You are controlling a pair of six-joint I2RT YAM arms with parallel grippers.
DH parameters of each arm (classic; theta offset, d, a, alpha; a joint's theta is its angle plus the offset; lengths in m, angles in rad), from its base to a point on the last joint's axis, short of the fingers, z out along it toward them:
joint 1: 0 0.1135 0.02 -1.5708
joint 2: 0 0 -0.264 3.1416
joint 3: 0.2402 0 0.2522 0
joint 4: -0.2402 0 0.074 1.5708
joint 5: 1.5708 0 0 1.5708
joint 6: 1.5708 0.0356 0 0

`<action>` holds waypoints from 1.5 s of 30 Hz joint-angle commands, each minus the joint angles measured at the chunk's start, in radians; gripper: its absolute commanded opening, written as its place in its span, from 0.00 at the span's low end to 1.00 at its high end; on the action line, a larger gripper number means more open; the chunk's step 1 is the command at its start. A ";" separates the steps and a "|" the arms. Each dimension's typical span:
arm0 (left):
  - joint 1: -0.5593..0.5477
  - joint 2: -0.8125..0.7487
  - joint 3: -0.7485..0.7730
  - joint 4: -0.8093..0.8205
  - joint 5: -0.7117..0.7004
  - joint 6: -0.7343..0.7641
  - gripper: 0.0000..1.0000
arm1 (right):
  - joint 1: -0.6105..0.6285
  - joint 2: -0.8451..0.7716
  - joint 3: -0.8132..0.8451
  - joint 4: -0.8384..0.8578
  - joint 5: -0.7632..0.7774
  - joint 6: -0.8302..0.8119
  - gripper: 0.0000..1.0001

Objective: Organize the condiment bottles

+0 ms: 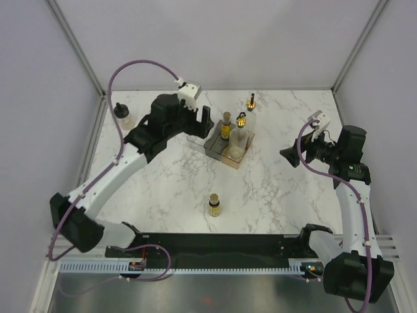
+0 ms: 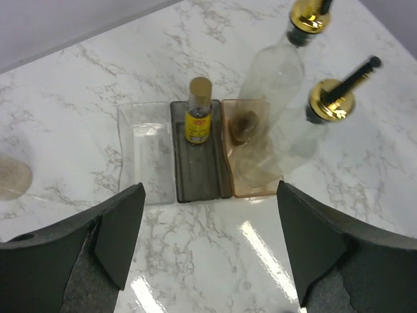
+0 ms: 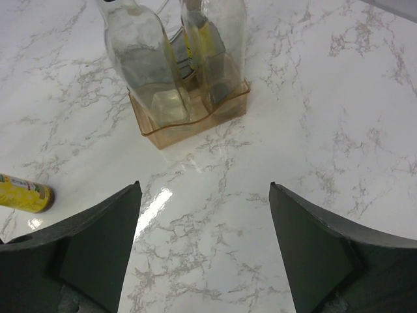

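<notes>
Toward the far edge, the three-compartment plastic tray (image 2: 146, 171) holds three condiment bottles (image 2: 198, 119); left gripper (image 2: 210, 195) and right gripper (image 3: 205, 189) gape empty, so sorting appears half done, next requiring a grasp on the tiny amber gold-capped bottle (image 1: 214, 205) nearer the front edge.

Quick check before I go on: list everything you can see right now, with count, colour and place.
tall bottles: 2, clear with gold pourer tops, both standing in the tray's peach compartment
amber bottles: 2, amber with yellow label and gold cap; one upright in the grey compartment, one standing alone on the table nearer the arm bases
squat bottle: 1 clearly seen, clear with black cap, far-left corner of the table
tray: 1, clear, grey and peach compartments, mid-table; the clear one holds no bottle
table: 1, white marble
left gripper: black, open, by the tray
right gripper: black, open, facing the peach end
</notes>
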State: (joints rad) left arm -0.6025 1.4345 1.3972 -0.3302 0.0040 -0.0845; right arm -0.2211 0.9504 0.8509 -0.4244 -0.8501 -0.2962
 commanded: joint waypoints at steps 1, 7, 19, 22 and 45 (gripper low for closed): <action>-0.005 -0.239 -0.189 0.011 0.174 -0.099 0.91 | -0.006 -0.002 -0.007 -0.013 -0.127 -0.069 0.89; -0.005 -0.509 -0.490 -0.016 0.289 -0.337 0.91 | 0.000 0.028 -0.015 -0.034 -0.176 -0.092 0.90; -0.302 -0.688 -0.719 -0.095 0.153 -0.543 0.94 | 0.000 0.059 -0.012 -0.034 -0.159 -0.090 0.90; -0.382 -0.627 -0.696 -0.101 0.071 -0.540 0.94 | 0.000 0.063 -0.012 -0.034 -0.156 -0.090 0.90; -0.628 -0.227 -0.449 -0.161 -0.311 -0.511 0.91 | 0.000 0.068 -0.009 -0.036 -0.135 -0.089 0.90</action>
State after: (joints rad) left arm -1.2144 1.2015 0.9035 -0.4934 -0.2573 -0.5838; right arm -0.2207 1.0206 0.8394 -0.4721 -0.9676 -0.3634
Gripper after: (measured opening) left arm 0.912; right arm 0.899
